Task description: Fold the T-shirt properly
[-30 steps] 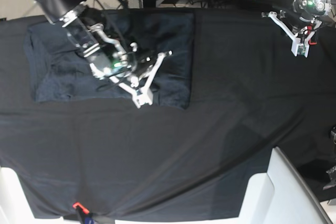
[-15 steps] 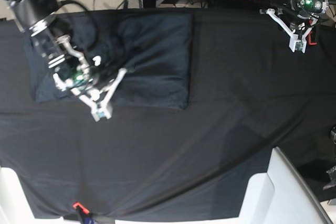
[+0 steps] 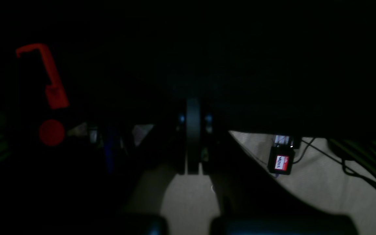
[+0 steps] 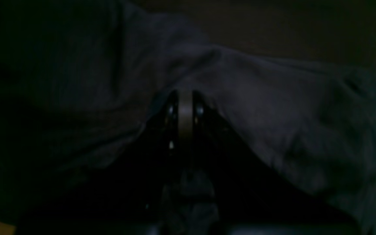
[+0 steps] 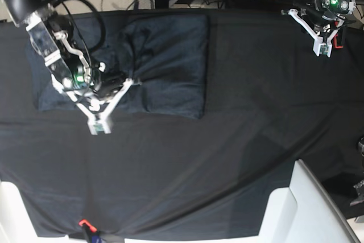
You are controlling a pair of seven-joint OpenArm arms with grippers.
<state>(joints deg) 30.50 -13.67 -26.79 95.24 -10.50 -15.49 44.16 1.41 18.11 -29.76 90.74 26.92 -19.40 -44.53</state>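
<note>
Right gripper (image 5: 98, 123) closed, gripping nothing visible, at near edge of T-shirt (image 5: 165, 61). T-shirt far left on tablecloth (image 5: 227, 157). Reopen before regrasping hem; drag flat, avoid bunching.

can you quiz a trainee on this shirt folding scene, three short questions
1. True or false: the right claw is shut.
2. In the base view, where is the left claw?
A. over the T-shirt
B. by the far right edge of the tablecloth, away from the shirt
C. at the near edge, by the white block
3. Fill in: the red clamp shows in the ____ wrist view.

Key: 1 true; 2 B; 3 left.
</note>
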